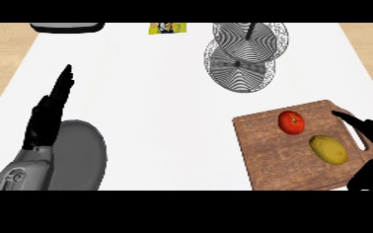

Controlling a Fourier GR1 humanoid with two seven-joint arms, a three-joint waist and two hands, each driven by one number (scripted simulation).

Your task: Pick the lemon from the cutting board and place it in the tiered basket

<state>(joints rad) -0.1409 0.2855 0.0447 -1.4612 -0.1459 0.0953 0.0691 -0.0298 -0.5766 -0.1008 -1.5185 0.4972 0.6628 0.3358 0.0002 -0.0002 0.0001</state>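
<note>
A yellow lemon lies on the wooden cutting board at the lower right, with a red tomato just behind it. The wire tiered basket stands at the back of the white counter, right of centre. My right hand comes in at the right edge over the board's handle end, its dark fingers straight and spread, a little to the right of the lemon and not touching it. At the left, my left hand stands open with fingers up, holding nothing.
A grey plate lies at the lower left, partly under my left forearm. A dark tray-like object and a small yellow packet sit at the counter's back edge. Wooden flooring shows beyond both side edges.
</note>
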